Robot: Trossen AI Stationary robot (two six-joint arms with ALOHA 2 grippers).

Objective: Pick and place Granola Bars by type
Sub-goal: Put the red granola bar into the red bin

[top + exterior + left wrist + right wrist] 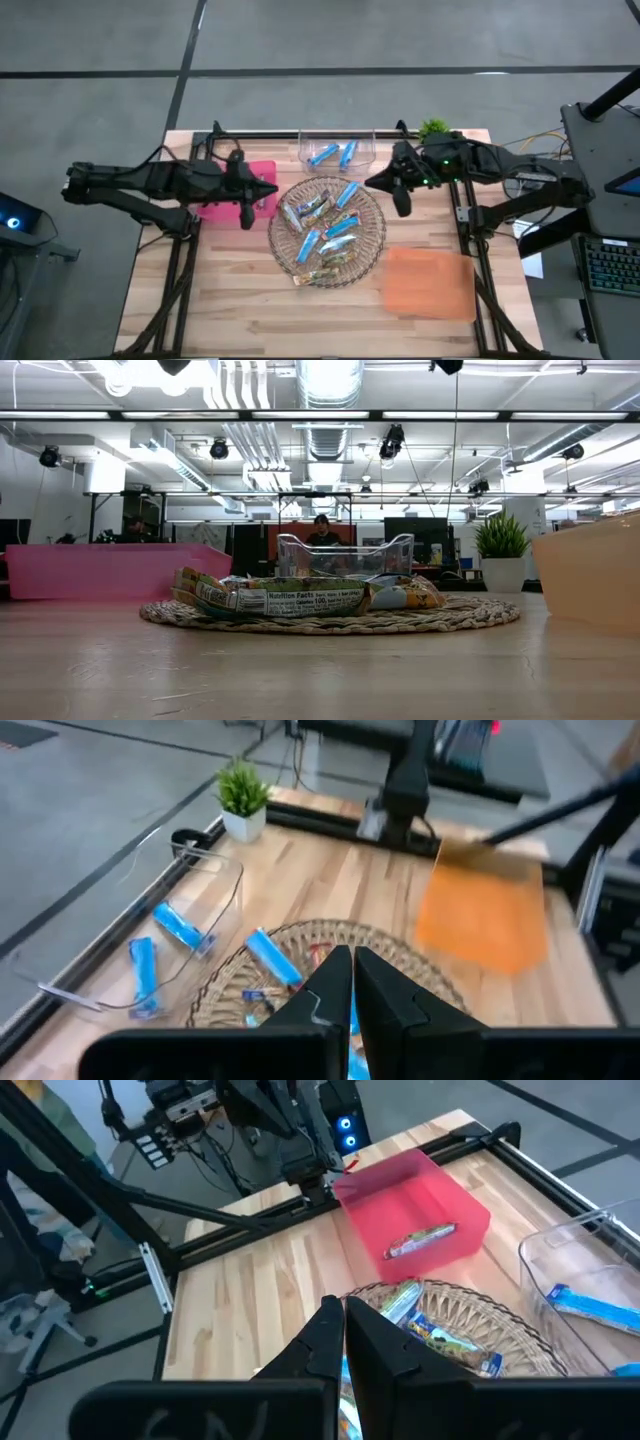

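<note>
Both pincers are pressed together and hold nothing: the left pincer (268, 189) hangs over the pink plastic bin (262, 172), the right pincer (375, 182) just beside the round wicker tray (375, 237), near the clear plastic bin (364, 139). This looks like a pause between picks. Most granola bars (325, 228) lie heaped on the tray; two blue ones (334, 154) are in the clear bin, a silvery one (421, 1239) in the pink. Next, a pincer must spread and descend onto one bar on the wicker tray.
</note>
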